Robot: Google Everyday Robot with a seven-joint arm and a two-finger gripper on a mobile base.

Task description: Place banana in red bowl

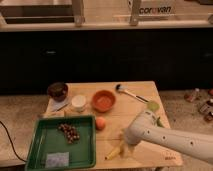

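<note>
The pale-yellow banana lies on the wooden table near its front edge, right of the green tray. The round orange-red bowl stands at the table's middle back, well above the banana. My gripper is at the end of the white arm that comes in from the lower right; it sits right over the banana's right end and hides that end.
A green tray with grapes and a sponge fills the front left. An orange fruit lies beside it. A white cup, a dark maroon bowl, a brush and a green item lie at the back.
</note>
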